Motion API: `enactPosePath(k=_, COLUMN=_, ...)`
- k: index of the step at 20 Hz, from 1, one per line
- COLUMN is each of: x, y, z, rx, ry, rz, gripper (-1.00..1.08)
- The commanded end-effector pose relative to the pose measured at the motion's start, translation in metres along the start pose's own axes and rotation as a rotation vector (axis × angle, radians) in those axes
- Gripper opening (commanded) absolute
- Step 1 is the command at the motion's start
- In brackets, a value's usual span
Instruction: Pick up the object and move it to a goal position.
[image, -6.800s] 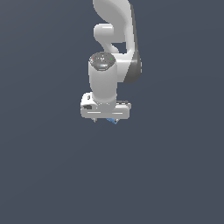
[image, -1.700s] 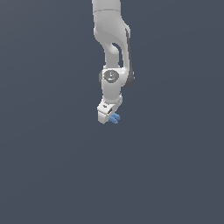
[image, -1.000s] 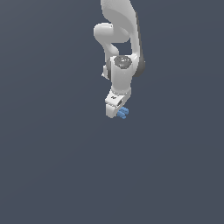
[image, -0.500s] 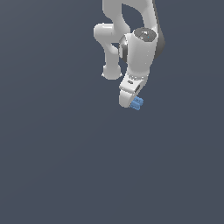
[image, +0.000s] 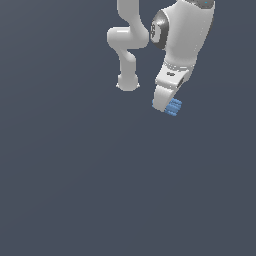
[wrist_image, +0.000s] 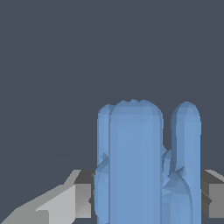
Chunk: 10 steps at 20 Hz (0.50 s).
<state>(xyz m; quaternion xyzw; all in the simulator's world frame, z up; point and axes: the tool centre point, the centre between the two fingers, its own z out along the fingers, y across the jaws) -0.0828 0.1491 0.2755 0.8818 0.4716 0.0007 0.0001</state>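
- While my arm (image: 182, 35) reaches in from the top of the exterior view, my hand (image: 167, 104) hangs at its lower end, angled down and toward the exterior view's left.
- My hand is closed on the blue object (image: 174, 106); in the wrist view the blue object (wrist_image: 146, 164) fills the gap, with one finger (wrist_image: 81, 199) pressed against one side and the other finger (wrist_image: 213, 197) against the opposite side.
- The object looks like a bundle of rounded blue lobes, standing out past my fingertips.
- In the exterior view it shows as a small ribbed blue lump on the right side of my hand's tip.
- It hangs in the upper right part of the exterior view, with plain dark grey ground (image: 100, 190) all around it.
- I cannot tell how high it is above the ground.
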Motion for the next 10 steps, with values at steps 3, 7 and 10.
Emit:
enactPosePath(k=3, x=0.013, y=-0.003, z=-0.019, rx=0.001, ry=-0.001, rz=0.001, gripper=-1.0)
enactPosePath(k=7, x=0.019, y=-0.004, z=-0.028, rx=0.001, ry=-0.001, rz=0.002, gripper=-1.0)
enactPosePath(k=10, x=0.02, y=-0.004, z=-0.029, rx=0.001, ry=-0.001, rz=0.002, gripper=-1.0)
